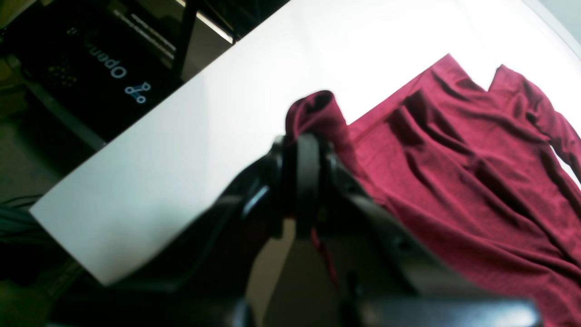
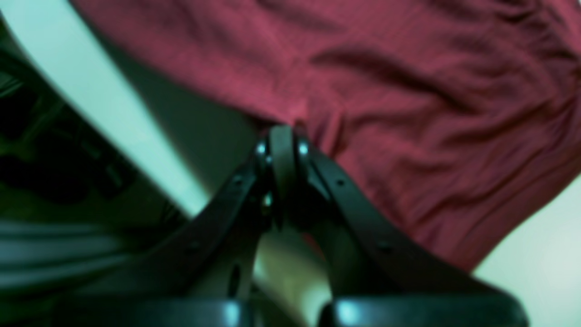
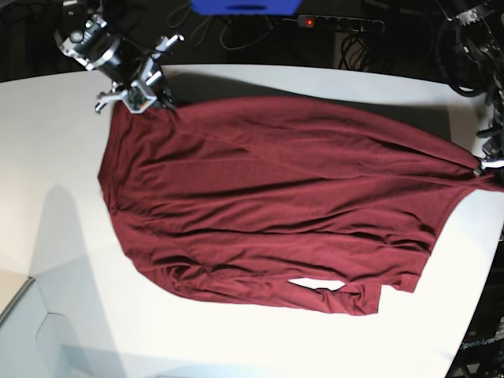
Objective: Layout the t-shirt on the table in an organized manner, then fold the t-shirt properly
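Note:
The dark maroon t-shirt (image 3: 276, 197) lies spread across the white table (image 3: 63, 260), stretched between both arms, with folds along its near edge. My right gripper (image 3: 146, 98) is at the far left corner of the cloth. In the right wrist view it (image 2: 281, 136) is shut on the t-shirt's (image 2: 386, 91) edge, well above the table (image 2: 91, 91). My left gripper (image 3: 482, 165) holds the far right corner near the table's edge. The left wrist view shows it (image 1: 308, 145) shut on a bunched fold of the t-shirt (image 1: 454, 159), lifted off the table (image 1: 181, 150).
A power strip (image 3: 342, 24) and a blue object (image 3: 244, 6) lie beyond the table's back edge. Cables (image 3: 472, 47) hang at the far right. A black base with an "Open" logo (image 1: 109, 68) stands below the table edge by the left arm.

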Tool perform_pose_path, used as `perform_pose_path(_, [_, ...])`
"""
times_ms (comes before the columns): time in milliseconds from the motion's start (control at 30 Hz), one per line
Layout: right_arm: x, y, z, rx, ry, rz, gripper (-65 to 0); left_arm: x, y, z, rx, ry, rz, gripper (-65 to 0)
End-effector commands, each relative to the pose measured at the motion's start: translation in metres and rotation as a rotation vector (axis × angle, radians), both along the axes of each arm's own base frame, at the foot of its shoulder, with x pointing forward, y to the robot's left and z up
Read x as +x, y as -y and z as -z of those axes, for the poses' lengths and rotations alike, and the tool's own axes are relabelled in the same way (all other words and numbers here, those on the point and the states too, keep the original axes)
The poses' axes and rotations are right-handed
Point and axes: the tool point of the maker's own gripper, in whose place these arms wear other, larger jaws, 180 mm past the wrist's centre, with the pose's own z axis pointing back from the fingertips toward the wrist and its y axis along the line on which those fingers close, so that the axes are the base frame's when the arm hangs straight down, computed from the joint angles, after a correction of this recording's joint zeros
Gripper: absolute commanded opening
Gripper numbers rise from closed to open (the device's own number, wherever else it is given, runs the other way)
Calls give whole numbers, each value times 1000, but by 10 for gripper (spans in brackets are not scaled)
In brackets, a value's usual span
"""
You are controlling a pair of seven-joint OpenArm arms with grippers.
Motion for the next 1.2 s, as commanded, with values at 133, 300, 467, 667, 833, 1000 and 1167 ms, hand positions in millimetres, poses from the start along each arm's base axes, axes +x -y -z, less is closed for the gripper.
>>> perform_pose_path(133, [26,8,-19,20,85,32,-650,7,-8,-21,49,52,-1,-650])
perform_pose_path(300, [52,33,-14,34,104,150,-650,7,-8,-21,47,51,-3,-650])
perform_pose_path(467, [68,42,-9,40,105,178,-650,6,-8,-19,47,48,-4,-650])
perform_pose_path(667, [78,42,-1,55,90,185,-650,6,-9,-19,46,47,-4,-650])
perform_pose_path(833, [89,44,7,62,78,197,-627,7,-8,-19,45,48,-4,-650])
perform_pose_path(1000, [88,45,5,62,81,197,-439,12,-7,-22,44,63,-2,-650])
perform_pose_path(1167, [83,33,-13,90,125,208,-275,13,-7,-24,43,67,-2,-650])
